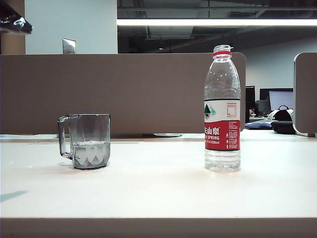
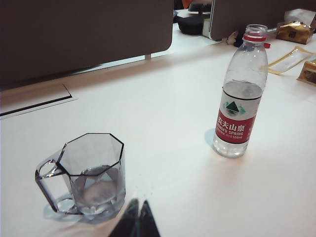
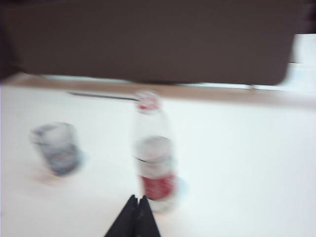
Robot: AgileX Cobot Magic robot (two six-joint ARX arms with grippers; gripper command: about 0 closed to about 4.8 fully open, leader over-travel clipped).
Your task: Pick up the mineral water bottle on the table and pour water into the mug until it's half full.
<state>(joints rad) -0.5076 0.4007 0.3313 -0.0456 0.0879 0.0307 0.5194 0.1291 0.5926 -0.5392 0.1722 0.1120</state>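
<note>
Mineral water bottle point(image 1: 222, 109): upright on the table point(image 1: 158, 193), right of centre in the exterior view; clear plastic, uncapped, red neck ring, red-and-white label with green mountain logo. Touched by neither gripper. Water point(image 1: 222, 161) visible in the bottle below the label; upper level, seen from the left wrist view, near the label's top edge.

Mug point(image 1: 89, 141): smoky-grey, faceted, upright on the table left of centre, well apart from the bottle; angular handle turned away from the bottle. Some clear liquid in its lower part, roughly up to mid-height in the exterior view.

Left gripper point(image 2: 138, 219): dark fingertips pressed together to a point, empty; high above the table, up and to the left of the mug in the exterior view, bottle point(image 2: 239, 94) farther off across bare tabletop point(image 2: 173, 113). Mug point(image 2: 91, 173) seen from above, octagonal rim, shallow liquid over a faceted base.

Right gripper point(image 3: 137, 216): fingertips likewise together, holding nothing; high above the table, well back from the bottle point(image 3: 153, 153), apart from it as far as the blur allows. Right wrist view smeared by motion; mug point(image 3: 58, 147) only a grey blot to one side of the bottle.

Background: brown partition panel point(image 1: 124, 91) along the table's far edge; ceiling strip light point(image 1: 218, 22) above; snack packets point(image 2: 296, 32) on the table beyond the bottle, left wrist view only.
</note>
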